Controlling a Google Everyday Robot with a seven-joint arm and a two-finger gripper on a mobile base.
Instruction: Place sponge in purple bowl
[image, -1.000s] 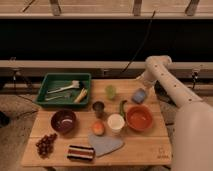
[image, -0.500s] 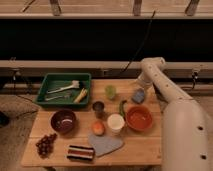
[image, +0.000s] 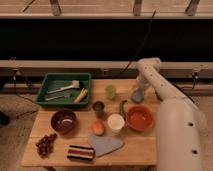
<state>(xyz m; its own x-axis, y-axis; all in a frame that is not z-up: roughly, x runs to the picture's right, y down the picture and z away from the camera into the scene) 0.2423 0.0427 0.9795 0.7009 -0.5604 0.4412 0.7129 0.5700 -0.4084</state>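
Hanging right of centre, the claw (image: 140, 89) is seen directly over the sponge (image: 135, 96); whether anything is gripped cannot be told. The purple bowl (image: 64, 121) is set well apart, toward the lower left of the table (image: 132, 147).

Dim warm light; gripper (image: 139, 90) at sponge (image: 136, 96).

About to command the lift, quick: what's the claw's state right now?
Claw: at the sponge, behind the orange bowl; open or closed cannot be told.
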